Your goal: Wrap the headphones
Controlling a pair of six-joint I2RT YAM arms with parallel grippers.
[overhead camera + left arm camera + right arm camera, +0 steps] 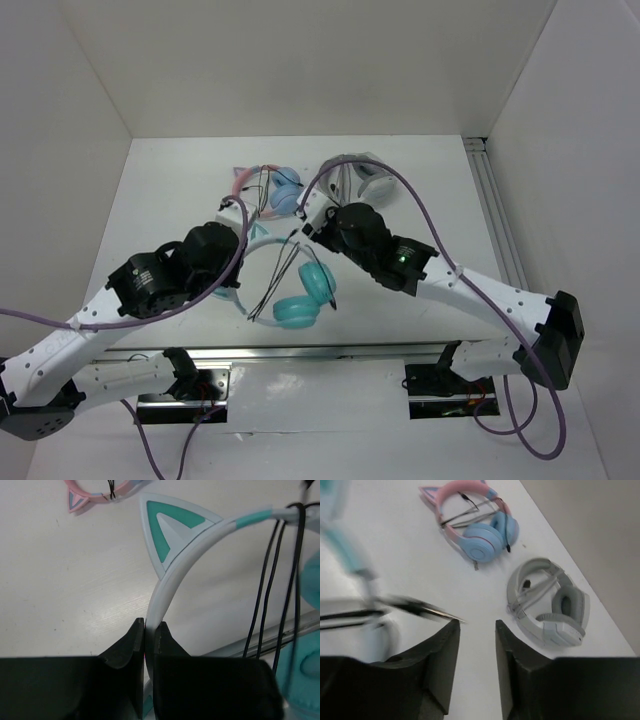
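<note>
Count: 3 headphones on the white surface (165, 190), 2 arms. The task item is the teal headphones (298, 311), near-centre between the two arms, both teal earcups toward the near edge, pale headband (167, 577) arcing off toward the left arm (150, 285). Left jaws are clenched on that headband, pinching the thin band edge-on just below the 1 teal-and-white cat ear (167, 530) visible in the left wrist view. Black cable (300, 535) is looped over the headband, at least 3 strands hanging down beside the earcup (306, 680). The top view shows the strands fanning between band and earcups. Right jaws are released: clear gap, nothing between them. They hang above the surface next to the band, with a blurred dark cable strand ending just beside one fingertip; contact can't be told. The other 2 sets sit farther back, apart from each other: pink-and-blue cat-ear headphones (477, 527) with 2 pink ears and a black cable across the band, and grey-and-white headphones (547, 605) to their right. 1 green light (403, 257) is lit on the right arm (470, 290).
</note>
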